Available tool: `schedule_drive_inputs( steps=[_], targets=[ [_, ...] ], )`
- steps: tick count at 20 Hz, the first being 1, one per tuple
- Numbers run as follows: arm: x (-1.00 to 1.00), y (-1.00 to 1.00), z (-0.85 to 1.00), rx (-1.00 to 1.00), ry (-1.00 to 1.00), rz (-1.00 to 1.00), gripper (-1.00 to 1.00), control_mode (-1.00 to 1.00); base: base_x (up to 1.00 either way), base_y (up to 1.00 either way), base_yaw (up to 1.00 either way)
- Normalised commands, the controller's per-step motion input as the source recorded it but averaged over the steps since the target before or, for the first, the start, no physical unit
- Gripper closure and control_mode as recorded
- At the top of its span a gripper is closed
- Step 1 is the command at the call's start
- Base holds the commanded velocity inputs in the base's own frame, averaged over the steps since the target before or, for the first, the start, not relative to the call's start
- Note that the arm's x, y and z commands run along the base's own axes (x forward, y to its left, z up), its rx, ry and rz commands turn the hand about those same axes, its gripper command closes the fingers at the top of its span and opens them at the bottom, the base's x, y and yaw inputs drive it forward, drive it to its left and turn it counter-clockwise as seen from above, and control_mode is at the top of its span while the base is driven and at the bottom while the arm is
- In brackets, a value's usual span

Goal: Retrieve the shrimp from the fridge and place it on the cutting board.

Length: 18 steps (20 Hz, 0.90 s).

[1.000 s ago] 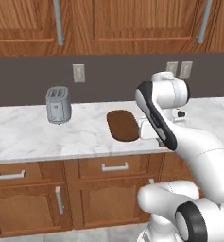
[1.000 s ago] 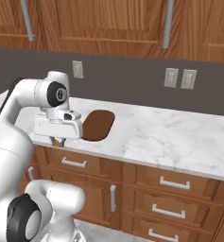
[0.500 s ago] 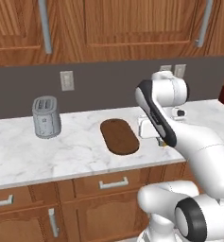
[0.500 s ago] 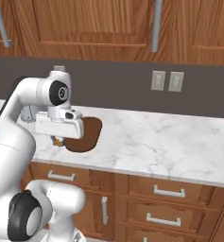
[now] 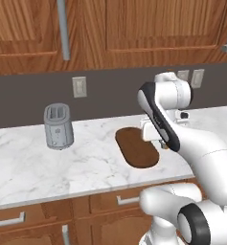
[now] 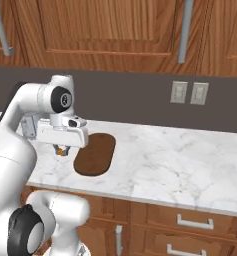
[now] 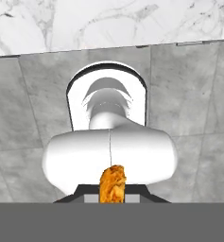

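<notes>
Warm brown wooden wall cabinets with long grey handles hang over a dark grey backsplash with pale outlet plates, and under them runs a white marble worktop [image 5: 62, 167] above wooden drawers. On it lies the flat dark brown oval cutting board [image 5: 137, 147], its long axis running from about 11 o'clock to 5 o'clock in the left base view, with a small grey metal toaster [image 5: 57, 127] well apart at its 9 o'clock. The claw [image 6: 63, 150] hangs from the white arm at about 9 o'clock of the board in the right base view, level with its middle. It is pressed together on the small orange curved shrimp [image 7: 112, 183], which the hand view shows nipped between the tips, with a speck of orange under the hand in the right base view too. I judge the shrimp is carried high and clamped so that it clears the front edge on the way over. The board's top is bare, so any spot on it would serve. The marble beyond it stretches open toward 3 o'clock in the right base view. The toaster seems too far off to hinder.
</notes>
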Motion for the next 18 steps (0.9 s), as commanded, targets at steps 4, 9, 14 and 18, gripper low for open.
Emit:
schedule_drive_inputs(
  steps=[4, 9, 14, 18],
  targets=[
    [0.00, 0.00, 0.00, 0.00, 0.00, 0.00, 1.00, 1.00, 0.63, -0.03, 0.00],
    [0.16, 0.00, -0.06, 0.00, 0.00, 0.00, 1.00, -1.00, 0.52, -0.03, 0.00],
    [0.88, 0.00, -0.48, 0.00, 0.00, 0.02, 1.00, -1.00, 0.00, 0.00, 0.00],
    [0.91, 0.01, -0.79, 0.00, 0.00, 0.04, 1.00, -1.00, 0.00, 0.00, 0.00]
  ],
)
